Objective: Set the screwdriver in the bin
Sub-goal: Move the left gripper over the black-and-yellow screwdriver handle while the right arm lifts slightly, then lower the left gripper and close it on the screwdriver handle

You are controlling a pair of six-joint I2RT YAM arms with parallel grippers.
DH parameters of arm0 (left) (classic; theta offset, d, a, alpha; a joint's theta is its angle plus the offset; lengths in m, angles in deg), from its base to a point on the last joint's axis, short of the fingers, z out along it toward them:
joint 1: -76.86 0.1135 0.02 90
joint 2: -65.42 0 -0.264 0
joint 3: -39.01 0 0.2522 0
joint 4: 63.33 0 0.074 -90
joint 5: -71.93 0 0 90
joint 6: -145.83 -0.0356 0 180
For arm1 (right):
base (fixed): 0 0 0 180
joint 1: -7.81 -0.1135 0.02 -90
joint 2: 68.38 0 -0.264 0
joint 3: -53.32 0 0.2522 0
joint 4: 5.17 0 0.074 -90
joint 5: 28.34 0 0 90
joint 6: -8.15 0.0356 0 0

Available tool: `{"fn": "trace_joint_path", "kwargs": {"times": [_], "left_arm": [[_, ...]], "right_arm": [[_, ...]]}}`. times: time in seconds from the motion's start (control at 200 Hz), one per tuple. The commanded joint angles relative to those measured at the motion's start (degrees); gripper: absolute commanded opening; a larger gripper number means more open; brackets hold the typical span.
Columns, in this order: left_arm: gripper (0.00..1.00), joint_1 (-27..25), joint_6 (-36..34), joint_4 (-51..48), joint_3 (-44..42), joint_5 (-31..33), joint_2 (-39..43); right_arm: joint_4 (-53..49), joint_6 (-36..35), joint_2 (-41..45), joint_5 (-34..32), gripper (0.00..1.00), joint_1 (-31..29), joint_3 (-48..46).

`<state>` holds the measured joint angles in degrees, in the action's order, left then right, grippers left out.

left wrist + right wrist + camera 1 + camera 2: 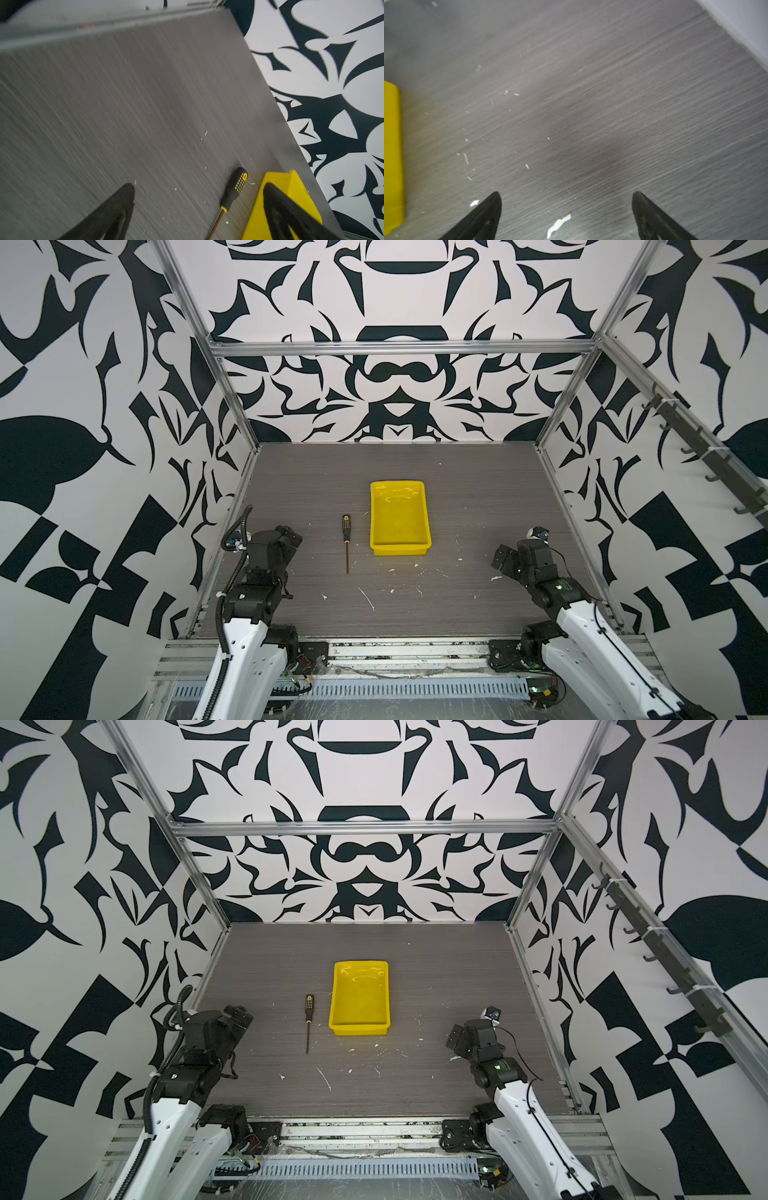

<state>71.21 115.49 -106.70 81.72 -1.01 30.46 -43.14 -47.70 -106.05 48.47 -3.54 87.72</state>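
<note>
The screwdriver (346, 538) (308, 1018) lies flat on the grey table just left of the bin, black handle with yellow dots away from me and thin shaft toward the front edge. The bin (400, 549) (360, 1029) is a shallow yellow tray at the table's middle, with nothing showing inside. My left gripper (289, 536) (199, 186) hovers open to the left of the screwdriver (234, 190), nothing between its fingers; one finger overlaps the bin (257, 216) in the left wrist view. My right gripper (503, 556) (566, 194) stands open and empty over bare table right of the bin (392, 145).
White flecks and scraps of paint (366, 598) (557, 225) are scattered over the front part of the table. Aluminium frame posts (245, 423) stand at the table's back corners, and a rail of black hooks (706, 448) runs along the right wall.
</note>
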Motion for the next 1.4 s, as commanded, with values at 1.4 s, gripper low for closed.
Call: {"fn": "trace_joint_path", "kwargs": {"times": [1.4], "left_arm": [[0.67,-16.36,-10.94,-7.81,33.98,-12.85,-58.90]], "right_arm": [[3.90,2.12,-0.29,-1.31,0.97,-0.29,0.27]]}}
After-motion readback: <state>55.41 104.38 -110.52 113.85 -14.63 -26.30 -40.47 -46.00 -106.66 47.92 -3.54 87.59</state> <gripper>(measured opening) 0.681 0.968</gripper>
